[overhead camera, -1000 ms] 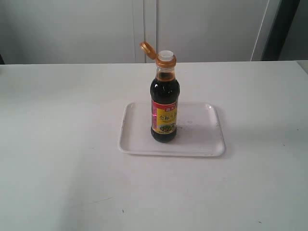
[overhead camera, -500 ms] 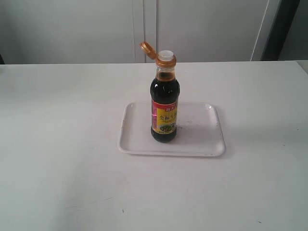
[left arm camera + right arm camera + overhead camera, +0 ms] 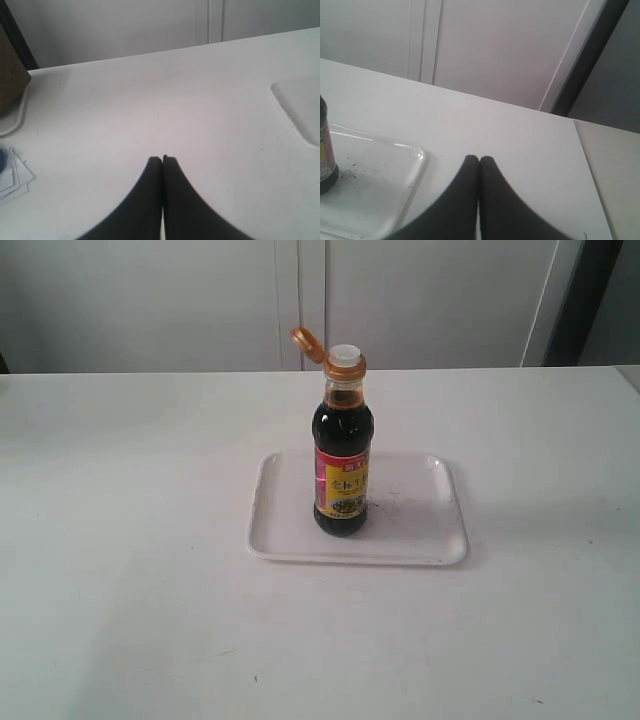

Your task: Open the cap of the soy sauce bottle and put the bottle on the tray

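Observation:
The soy sauce bottle (image 3: pixel 342 455) stands upright on the white tray (image 3: pixel 420 530), left of the tray's centre. Its orange-gold cap (image 3: pixel 307 342) is flipped back on its hinge, and the white pour spout (image 3: pixel 344 355) is bare. Neither arm shows in the exterior view. My left gripper (image 3: pixel 162 159) is shut on nothing above bare table, with a tray corner (image 3: pixel 300 110) off to one side. My right gripper (image 3: pixel 479 159) is shut and empty too, beside the tray's rim (image 3: pixel 417 160); the bottle's lower part (image 3: pixel 326 160) shows at the frame's edge.
The white table (image 3: pixel 130 540) runs wide around the tray. In the left wrist view a brown object (image 3: pixel 11 80) on a white base and some papers with a blue item (image 3: pixel 9 172) lie near the table's end. A pale wall with panel seams stands behind.

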Motion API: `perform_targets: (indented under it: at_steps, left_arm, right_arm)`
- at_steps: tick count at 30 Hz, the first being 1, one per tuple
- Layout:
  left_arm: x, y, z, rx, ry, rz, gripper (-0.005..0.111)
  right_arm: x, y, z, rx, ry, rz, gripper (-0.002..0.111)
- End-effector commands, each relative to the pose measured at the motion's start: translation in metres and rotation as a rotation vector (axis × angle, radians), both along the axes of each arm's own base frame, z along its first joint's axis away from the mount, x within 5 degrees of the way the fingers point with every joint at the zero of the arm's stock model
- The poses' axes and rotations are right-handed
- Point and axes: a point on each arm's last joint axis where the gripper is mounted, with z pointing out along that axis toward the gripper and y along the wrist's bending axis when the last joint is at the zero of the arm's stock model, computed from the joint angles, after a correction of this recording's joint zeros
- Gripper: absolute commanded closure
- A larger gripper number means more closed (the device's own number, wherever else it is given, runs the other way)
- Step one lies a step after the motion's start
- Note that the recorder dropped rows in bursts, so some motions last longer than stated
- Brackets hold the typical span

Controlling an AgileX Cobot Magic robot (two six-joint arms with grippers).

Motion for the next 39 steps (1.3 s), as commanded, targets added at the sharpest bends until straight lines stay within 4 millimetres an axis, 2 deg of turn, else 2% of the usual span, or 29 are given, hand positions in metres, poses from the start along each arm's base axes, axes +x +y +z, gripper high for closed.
perform_targets:
  at_steps: [1,10,15,21,39]
  left_arm:
    - [-0.004,0.001,-0.017,-0.024,0.007,0.019,0.107]
    - [-0.009,0.001,-0.046,-0.069,0.014,0.055,0.107]
    - [-0.007,0.001,-0.07,-0.077,0.087,0.062,0.107]
    - [-0.004,0.001,-0.088,-0.084,0.103,0.068,0.107]
    - [-0.003,0.001,-0.091,-0.09,0.097,0.07,0.107]
  right_arm:
    - [0.0,0.0,0.0,-0.004,-0.007,0.003,0.108]
    - [0.0,0.0,0.0,-0.004,-0.007,0.003,0.108]
    - [0.0,0.0,0.0,-0.004,-0.007,0.003,0.108]
    - [0.0,0.0,0.0,0.0,-0.007,0.003,0.108]
    - [0.0,0.0,0.0,-0.005,-0.008,0.003,0.108]
